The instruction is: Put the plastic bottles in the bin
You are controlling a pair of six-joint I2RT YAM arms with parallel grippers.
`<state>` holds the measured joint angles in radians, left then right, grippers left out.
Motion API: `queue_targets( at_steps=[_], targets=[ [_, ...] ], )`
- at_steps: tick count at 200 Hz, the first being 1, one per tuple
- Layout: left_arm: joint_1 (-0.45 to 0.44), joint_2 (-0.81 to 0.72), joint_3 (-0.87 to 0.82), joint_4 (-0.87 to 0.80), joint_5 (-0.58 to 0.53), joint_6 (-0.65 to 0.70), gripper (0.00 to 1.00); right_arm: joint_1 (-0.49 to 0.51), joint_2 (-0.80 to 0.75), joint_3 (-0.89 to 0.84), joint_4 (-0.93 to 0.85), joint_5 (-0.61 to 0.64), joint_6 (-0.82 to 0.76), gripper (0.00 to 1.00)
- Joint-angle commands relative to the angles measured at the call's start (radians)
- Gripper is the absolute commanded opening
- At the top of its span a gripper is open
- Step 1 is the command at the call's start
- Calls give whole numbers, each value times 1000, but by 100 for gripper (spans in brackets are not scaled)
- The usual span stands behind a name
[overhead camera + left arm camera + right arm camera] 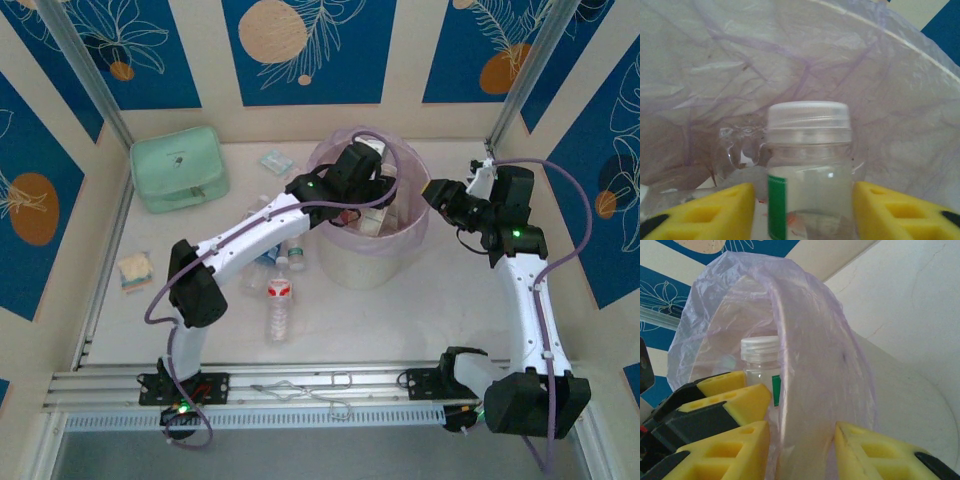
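A robotics lab cell: silver aluminium frame posts [88, 75] are bracing blue-and-beige printed wall panels [340, 60] around a white tabletop [400, 320]

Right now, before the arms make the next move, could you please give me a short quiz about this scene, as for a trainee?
1. True or false: all the bottles are already in the bin.
2. Pick one: the bottle between the fingers of the left gripper has a label that is A red, B blue, C green.
3. Fill in: the right gripper has one finger on each side of the bin's ___.

Key
1. False: several lie on the table.
2. C.
3. Rim, which is covered by the bag.
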<state>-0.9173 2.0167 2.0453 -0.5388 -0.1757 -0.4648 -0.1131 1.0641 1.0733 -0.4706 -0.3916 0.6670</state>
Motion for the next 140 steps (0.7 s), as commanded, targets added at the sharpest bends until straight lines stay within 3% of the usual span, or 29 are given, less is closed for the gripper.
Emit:
queue_targets(
  at_steps=[1,25,63,121,140],
  targets=[
    [0,-18,19,-175,73,66,66,6,-4,-3,4,13,9,39],
    [0,-56,42,-144,140,99,85,9,-5,0,9,21,12,39],
    [-1,-147,99,-154,120,163,99,12,-4,-4,-3,20,6,39],
    [23,-337,37,-205,-39,274,99,15,-1,-1,23,0,29,41],
    [109,-419,-58,-258,-124,264,99,20,-6,-4,43,-31,42,48]
  ],
)
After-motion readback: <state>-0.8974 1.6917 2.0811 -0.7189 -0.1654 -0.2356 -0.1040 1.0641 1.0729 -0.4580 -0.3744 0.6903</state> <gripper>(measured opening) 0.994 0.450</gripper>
